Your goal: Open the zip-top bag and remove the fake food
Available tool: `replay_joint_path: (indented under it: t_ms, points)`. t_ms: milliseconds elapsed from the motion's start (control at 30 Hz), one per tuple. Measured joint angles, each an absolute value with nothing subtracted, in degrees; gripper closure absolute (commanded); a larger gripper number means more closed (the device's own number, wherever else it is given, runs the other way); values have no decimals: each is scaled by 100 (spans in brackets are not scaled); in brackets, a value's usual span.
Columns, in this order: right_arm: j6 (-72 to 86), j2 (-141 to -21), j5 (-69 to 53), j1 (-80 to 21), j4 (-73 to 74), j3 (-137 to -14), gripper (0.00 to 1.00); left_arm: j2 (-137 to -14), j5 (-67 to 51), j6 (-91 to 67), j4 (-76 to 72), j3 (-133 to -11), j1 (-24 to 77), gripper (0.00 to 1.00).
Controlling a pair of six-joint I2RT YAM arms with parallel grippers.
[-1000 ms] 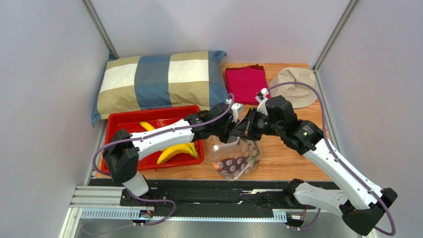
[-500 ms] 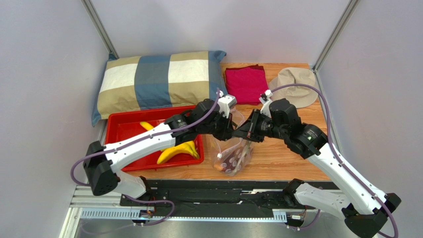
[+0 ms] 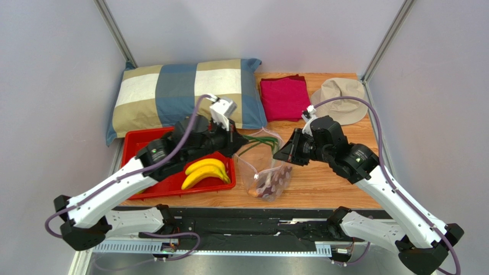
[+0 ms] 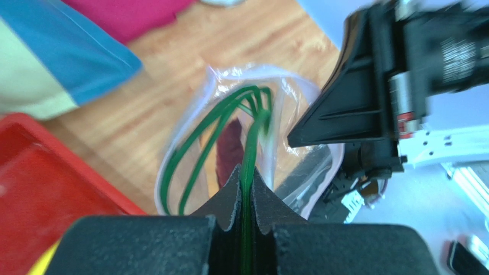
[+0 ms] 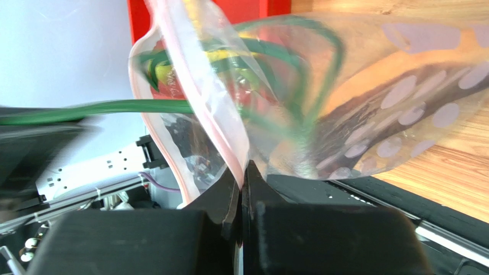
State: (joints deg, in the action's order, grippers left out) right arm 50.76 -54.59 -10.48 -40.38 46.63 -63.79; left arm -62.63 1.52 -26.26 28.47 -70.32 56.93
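One zip-top bag [image 3: 270, 175] sits at centre frame, with two bananas [image 3: 205, 172] in the red tray [image 3: 135, 143] to its left. The left gripper [image 4: 245, 179] is clamped tight on thin green stems [image 4: 252, 143] running out of the bag's mouth. The right gripper [image 5: 243, 172] pinches the bag's rim.

Soft, bright, even light fills the overhead view, which is sharp except for the slightly blurred left arm. Only faint shadows lie on the surface [image 3: 327, 186] under the arms. In the left wrist view the left pincer [image 4: 245, 186] at the bottom edge is out of focus, the green strands [image 4: 192, 149] are soft, and the right arm [image 4: 396, 74] is smeared. In the right wrist view the right pincer [image 5: 244, 177] is dark and blurred, the zip-top bag [image 5: 344, 114] is streaked, and the left edge is washed out.
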Motion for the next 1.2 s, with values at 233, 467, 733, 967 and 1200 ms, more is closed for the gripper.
replay_joint_path:
  t_ms: [233,467,733,967,1200]
  points:
    - [4847,-5472,-947,-4036,4755,-6348,100,-5382,1492,-2307,3245,-7898,5704,100]
    - [4635,-5629,-735,-4010,5052,-6300,100,-4587,2082,-1728,3030,-8202,5704,100]
    - [4445,-5690,-639,-3933,5354,-6272,100,-4591,3192,-1387,3212,-8654,5697,100]
    - [4324,-5621,-628,-3800,5507,-6276,100,-4589,4346,-1396,3706,-8259,5332,100]
    - [4248,-5461,-652,-3774,5638,-6453,100,-4567,3986,-2171,4143,-7000,3793,100]
